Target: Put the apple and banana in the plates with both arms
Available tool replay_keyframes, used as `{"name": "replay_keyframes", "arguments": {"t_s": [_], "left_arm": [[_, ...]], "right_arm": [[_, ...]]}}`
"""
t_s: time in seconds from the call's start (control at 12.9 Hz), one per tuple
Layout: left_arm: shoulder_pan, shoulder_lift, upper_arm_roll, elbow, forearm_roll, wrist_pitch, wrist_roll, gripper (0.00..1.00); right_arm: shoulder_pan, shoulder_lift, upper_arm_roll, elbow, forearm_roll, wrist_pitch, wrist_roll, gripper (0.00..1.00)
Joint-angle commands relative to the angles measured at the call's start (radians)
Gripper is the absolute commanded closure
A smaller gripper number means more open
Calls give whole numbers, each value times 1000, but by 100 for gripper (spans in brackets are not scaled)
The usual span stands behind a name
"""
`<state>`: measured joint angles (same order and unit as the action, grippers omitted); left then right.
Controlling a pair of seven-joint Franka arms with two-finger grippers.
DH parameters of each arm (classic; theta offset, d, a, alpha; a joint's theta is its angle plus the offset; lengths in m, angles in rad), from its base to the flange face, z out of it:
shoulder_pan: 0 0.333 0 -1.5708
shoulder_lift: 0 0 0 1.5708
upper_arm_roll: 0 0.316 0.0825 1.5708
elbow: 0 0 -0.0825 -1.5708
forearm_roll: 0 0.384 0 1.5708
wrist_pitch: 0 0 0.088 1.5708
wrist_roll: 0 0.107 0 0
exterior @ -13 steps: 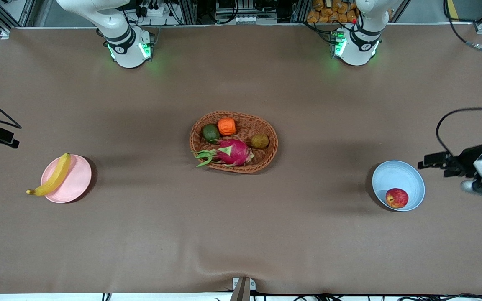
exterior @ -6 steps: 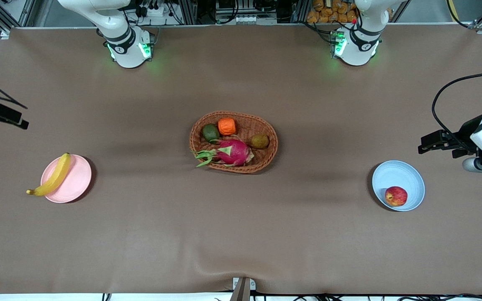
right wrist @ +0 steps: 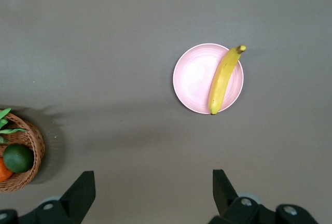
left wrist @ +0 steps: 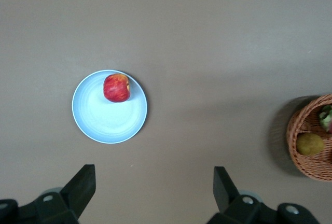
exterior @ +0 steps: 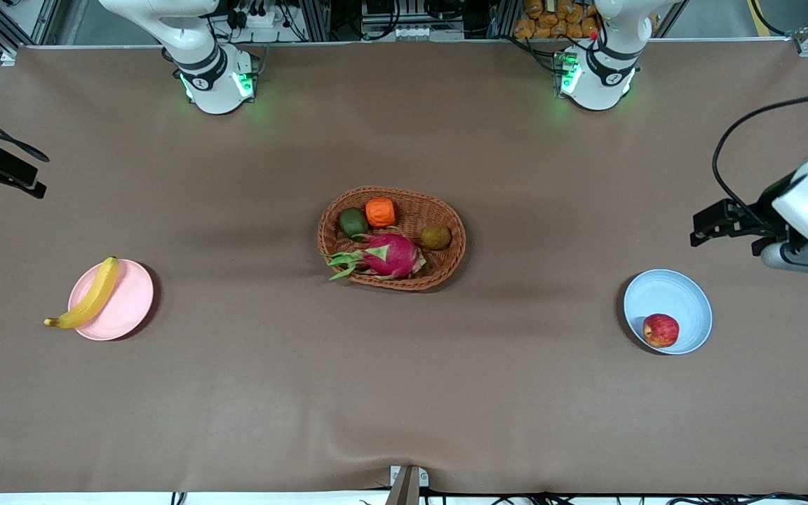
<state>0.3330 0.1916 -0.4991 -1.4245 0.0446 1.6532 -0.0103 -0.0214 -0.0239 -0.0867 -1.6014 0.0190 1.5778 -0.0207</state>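
Right end effector [right wrist: 150,195] open and empty over bare tabletop [exterior: 236,393] at its own end, banana [exterior: 87,294] lying across pink plate [exterior: 123,312], left end effector [left wrist: 153,193] likewise spread, apple [exterior: 661,330] in blue plate [exterior: 677,291] (basket [exterior: 446,270] untouched), placement looks done, next: park both arms.
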Motion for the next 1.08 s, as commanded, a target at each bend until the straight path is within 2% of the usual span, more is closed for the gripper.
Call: {"name": "replay_keyframes", "arguments": {"t_s": [0.0,0.23,0.39,0.62,0.77,1.01], "left_arm": [[-77,-75,58,-14,23,-48,-34,0],[-265,-130,258,-45,5,-89,-39,0],[-346,-174,353,-91,-18,-89,-48,0],[-411,-251,417,-177,-28,-93,-83,0],[-463,-283,499,-212,-49,-95,-85,0],[-451,-307,496,-214,-49,-115,-83,0]], "right_arm": [[-25,-27,22,-8,-17,-27,11,0],[-26,-56,19,0,-17,-44,1,0],[-26,-60,22,14,-17,-62,2,0],[-20,-60,27,29,2,-78,16,0],[-8,-59,28,28,2,-79,16,0],[-2,-54,25,29,2,-79,18,0]]}}
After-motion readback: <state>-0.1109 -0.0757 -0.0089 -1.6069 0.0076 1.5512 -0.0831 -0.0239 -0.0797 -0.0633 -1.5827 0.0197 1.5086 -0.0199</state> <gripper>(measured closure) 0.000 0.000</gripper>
